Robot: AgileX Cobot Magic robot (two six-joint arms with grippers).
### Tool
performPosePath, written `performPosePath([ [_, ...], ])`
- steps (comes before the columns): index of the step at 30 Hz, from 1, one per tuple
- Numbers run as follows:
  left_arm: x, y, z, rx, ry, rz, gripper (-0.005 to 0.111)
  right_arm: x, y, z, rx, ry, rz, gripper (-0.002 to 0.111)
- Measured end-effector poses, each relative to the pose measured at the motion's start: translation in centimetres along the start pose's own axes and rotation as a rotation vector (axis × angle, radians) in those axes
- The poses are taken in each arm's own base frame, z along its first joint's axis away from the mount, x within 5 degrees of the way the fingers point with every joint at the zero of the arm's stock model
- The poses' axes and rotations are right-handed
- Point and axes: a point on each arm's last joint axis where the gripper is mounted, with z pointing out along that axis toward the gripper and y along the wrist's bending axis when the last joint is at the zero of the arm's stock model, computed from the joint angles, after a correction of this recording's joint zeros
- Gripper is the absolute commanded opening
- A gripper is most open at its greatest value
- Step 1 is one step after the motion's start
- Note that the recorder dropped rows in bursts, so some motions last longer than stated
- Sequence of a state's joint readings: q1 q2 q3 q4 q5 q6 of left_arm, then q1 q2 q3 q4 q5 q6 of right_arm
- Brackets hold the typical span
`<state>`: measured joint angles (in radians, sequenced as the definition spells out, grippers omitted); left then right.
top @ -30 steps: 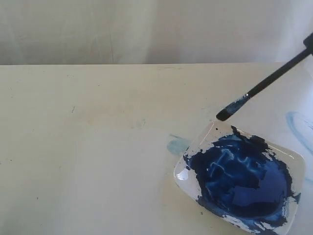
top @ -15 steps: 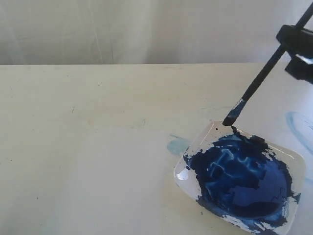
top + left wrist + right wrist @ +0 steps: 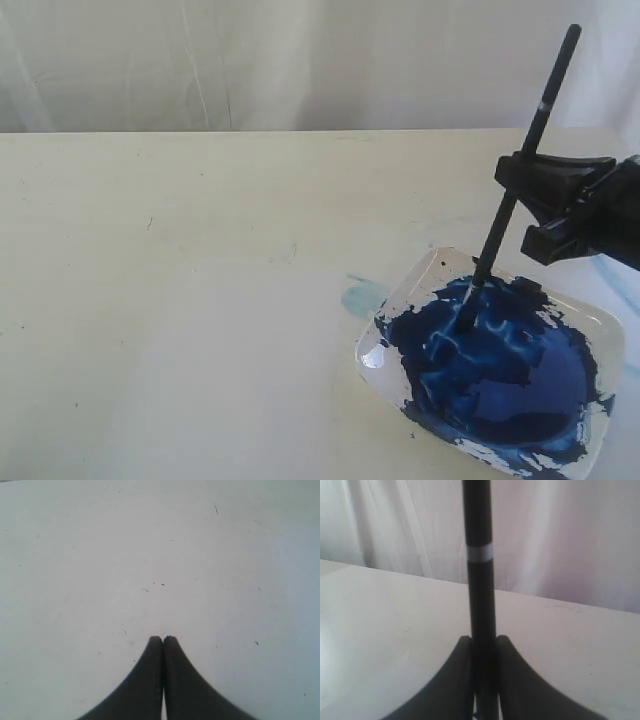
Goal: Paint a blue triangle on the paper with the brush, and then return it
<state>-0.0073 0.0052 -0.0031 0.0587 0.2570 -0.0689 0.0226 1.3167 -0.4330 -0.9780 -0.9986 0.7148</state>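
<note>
The right gripper (image 3: 520, 205) pinches the brush (image 3: 491, 250) at the middle of the handle, with one jaw on each side. The brush stands steep, and its tip is down in the paint (image 3: 500, 365), at the far side of the dish (image 3: 425, 272). The left gripper (image 3: 163, 639) has its fingers pressed together on nothing, above a bare pale surface. Where it is from the dish cannot be told.

The paint is wide and looks thick, so the tip may take too much. Drops could then fall on the way to the paper (image 3: 230, 380), which cannot be made out in view. A hard push down could bend the bristles or slide the dish. The thin round handle may also turn in the jaws and spoil the line. No triangle shows yet.

The table (image 3: 200, 190) is cream and matt, with a few small specks. A pale blue smudge (image 3: 362, 297) sits just beside the left rim of the dish. Behind the dish, past the edge of the table, hangs a white curtain (image 3: 250, 60).
</note>
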Motion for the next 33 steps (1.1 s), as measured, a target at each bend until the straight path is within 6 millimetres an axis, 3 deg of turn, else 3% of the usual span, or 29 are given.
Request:
performPosePath([
  [6,0.0,0.0,0.0,0.000,0.000,0.000,0.000,1.9,-1.0,0.6,0.034,0.086,0.046,0.000],
  [12,0.0,0.0,0.0,0.000,0.000,0.000,0.000,2.4,-1.4,0.6,0.082,0.134,0.050,0.000],
  [33,0.0,0.0,0.0,0.000,0.000,0.000,0.000,0.5,-0.7,-0.9,0.149,0.169,-0.052,0.000],
])
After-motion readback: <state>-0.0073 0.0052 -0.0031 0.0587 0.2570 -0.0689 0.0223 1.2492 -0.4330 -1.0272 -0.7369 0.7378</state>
